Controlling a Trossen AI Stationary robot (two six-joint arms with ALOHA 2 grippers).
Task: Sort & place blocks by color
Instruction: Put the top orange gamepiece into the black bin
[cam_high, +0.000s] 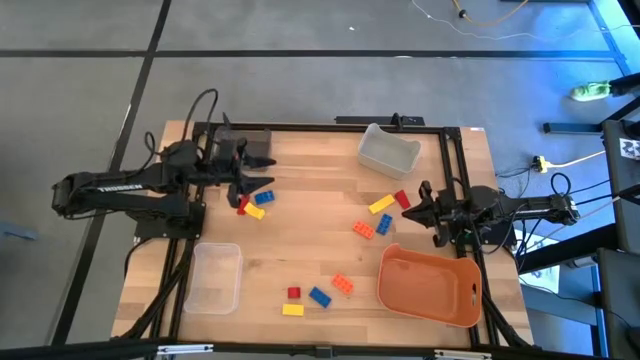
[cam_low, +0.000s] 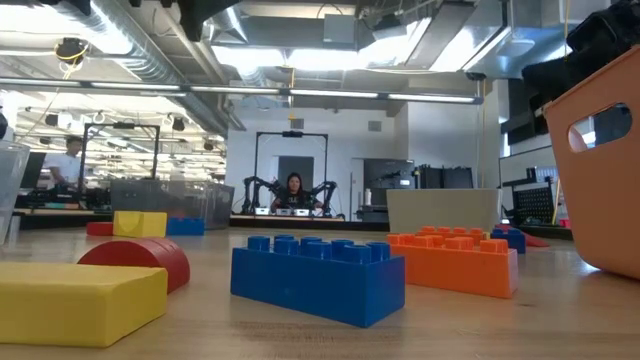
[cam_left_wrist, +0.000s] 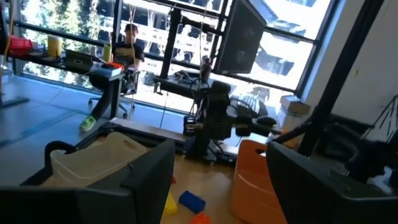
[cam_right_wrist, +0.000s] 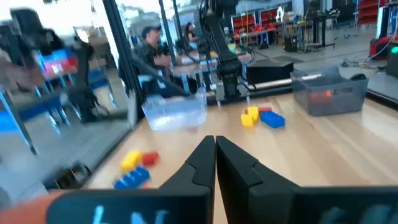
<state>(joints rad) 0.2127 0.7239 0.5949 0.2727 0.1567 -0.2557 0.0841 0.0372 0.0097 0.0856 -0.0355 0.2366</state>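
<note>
Small studded blocks lie flat on the wooden table in three groups. A blue (cam_high: 264, 196), a red (cam_high: 243, 205) and a yellow (cam_high: 254, 212) block sit just below my left gripper (cam_high: 243, 192), which is open (cam_left_wrist: 219, 152) and holds nothing. A yellow (cam_high: 381, 204), red (cam_high: 402, 199), orange (cam_high: 363, 229) and blue (cam_high: 384, 224) block lie left of my right gripper (cam_high: 415, 212), which is shut (cam_right_wrist: 215, 142) and empty. Near the front edge lie an orange (cam_high: 342, 284), red (cam_high: 294, 293), blue (cam_high: 320, 296) and yellow (cam_high: 292, 310) block.
A grey bin (cam_high: 388, 150) stands at the far edge, a clear bin (cam_high: 216, 277) at the near left and a larger orange tray (cam_high: 430, 285) at the near right. A black frame (cam_high: 452, 160) borders the table. People sit in the room beyond.
</note>
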